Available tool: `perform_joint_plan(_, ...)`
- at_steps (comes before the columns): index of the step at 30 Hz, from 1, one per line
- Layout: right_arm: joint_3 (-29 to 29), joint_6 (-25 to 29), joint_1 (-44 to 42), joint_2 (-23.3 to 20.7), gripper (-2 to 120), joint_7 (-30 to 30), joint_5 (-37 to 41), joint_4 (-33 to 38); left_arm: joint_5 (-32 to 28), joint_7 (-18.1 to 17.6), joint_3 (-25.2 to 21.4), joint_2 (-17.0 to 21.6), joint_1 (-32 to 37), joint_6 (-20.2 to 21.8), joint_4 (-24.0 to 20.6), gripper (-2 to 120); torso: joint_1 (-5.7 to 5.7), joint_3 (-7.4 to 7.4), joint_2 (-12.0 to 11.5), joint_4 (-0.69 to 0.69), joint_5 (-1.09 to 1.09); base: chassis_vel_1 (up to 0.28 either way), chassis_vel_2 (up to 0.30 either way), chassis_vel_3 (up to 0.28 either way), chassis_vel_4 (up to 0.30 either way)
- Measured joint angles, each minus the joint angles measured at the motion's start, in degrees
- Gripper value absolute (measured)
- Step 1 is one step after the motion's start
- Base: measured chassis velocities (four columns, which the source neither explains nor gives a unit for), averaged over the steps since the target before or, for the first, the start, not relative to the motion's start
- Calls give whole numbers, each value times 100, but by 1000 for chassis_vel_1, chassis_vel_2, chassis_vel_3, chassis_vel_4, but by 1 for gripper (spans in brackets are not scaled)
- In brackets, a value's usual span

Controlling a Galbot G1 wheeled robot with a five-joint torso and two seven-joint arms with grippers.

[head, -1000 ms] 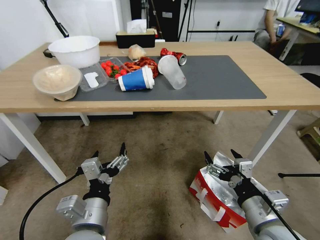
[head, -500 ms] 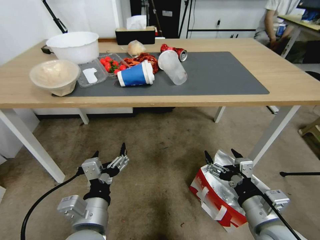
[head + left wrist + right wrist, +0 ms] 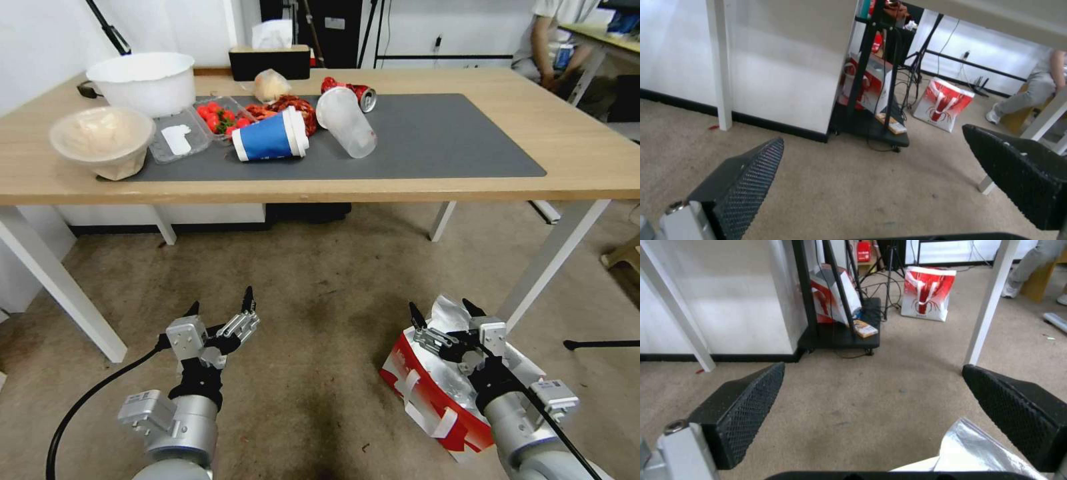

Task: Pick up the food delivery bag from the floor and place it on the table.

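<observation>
The food delivery bag stands on the floor at my lower right, red-sided with white strap handles and a gaping foil lining. My right gripper hovers open just over the bag's mouth, holding nothing. My left gripper is open over bare carpet at the lower left, well apart from the bag. The table spans the view ahead, light wood with white legs and a dark grey mat.
The table's left half is cluttered: a white tub, a bowl, a blue cup, a clear cup, a crushed can, tomatoes. A white table leg stands just beyond the bag. A black rack and another red-white bag sit farther back.
The whole head view has shifted: the table now sits higher and closer in the picture, so the camera moved. Both grippers and the bag keep their places relative to each other.
</observation>
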Motion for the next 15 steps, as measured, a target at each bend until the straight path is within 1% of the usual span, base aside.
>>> perform_joint_plan(1, 0, 0, 0, 0, 100, 0, 0, 0, 0, 0, 0, 0, 0, 0, 0, 100, 0, 0, 0, 0, 0, 0, 0, 0, 0)
perform_joint_plan(4, 7, -4, 1, 2, 100, 0, 4, 4, -7, 6, -6, 24, 1, 0, 0, 100, -24, -75, -97, 0, 1, 0, 0, 0, 0)
perform_joint_plan(13, 36, -4, -15, 11, 100, -1, 4, 31, -21, 7, -18, 42, 5, 0, 0, 100, -73, -195, -267, 0, 0, 0, 0, 0, 0)
perform_joint_plan(15, 36, -2, -27, 24, 100, 0, 5, 35, -26, 8, -19, 41, 9, 0, -9, 100, -85, -254, -338, 0, 0, 0, 0, 0, 0)
